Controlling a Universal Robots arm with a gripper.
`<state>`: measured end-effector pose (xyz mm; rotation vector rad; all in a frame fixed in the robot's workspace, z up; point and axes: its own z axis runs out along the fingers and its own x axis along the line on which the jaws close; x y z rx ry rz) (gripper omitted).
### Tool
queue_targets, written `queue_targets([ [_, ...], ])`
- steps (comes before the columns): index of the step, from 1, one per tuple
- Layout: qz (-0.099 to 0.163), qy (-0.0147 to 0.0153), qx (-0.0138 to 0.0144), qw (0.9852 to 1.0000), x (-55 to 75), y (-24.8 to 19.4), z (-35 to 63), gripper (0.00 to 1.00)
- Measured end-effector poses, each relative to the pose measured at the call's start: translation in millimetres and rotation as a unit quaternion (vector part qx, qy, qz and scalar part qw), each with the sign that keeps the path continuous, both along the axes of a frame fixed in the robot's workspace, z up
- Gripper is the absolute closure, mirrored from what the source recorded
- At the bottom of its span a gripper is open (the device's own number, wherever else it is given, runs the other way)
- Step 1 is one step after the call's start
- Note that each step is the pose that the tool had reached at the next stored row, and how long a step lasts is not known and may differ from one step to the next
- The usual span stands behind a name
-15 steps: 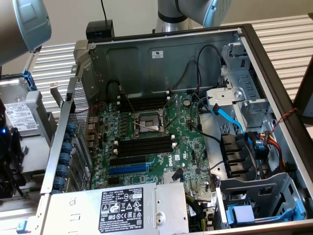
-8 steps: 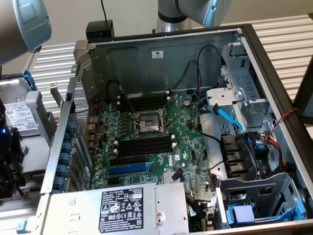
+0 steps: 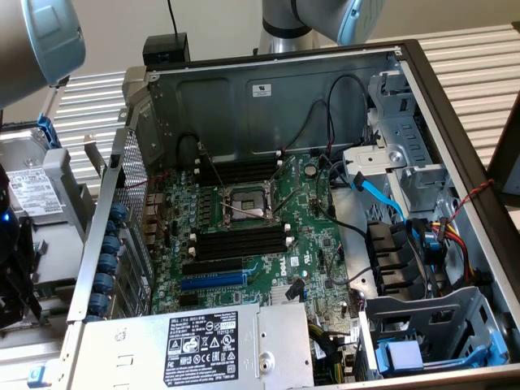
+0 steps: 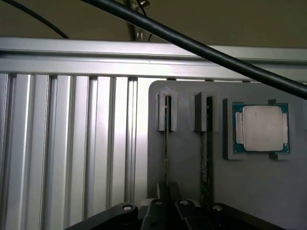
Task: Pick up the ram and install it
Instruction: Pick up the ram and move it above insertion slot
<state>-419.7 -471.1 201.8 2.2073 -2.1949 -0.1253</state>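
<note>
Pick-up step: fingers look pinched on the ram between them, seated in grey holder; needs straight pull out.

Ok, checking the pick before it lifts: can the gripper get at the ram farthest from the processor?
Likely yes: the gripper looks closed on that ram, which stands in its grey holder; nothing blocks it.

Arm: fat grey tube segs w/ light-blue end caps, 2 caps seen in ext. view; silver-grey column at rear. Gripper: matte black, angular plates, 4 round grey screw heads in a row. Thick black cable crosses diagonally by the wrist cam, plus 1 thin black cable.
</note>
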Motion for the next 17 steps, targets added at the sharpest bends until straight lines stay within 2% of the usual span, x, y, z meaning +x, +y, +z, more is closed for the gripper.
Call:
queue_targets([
  [11,0.0,0.0,0.0,1.0,0.0,0.0,0.1,0.88],
  [17,0.0,0.0006,0.0,1.0,0.0,0.0,4.1,0.88],
])
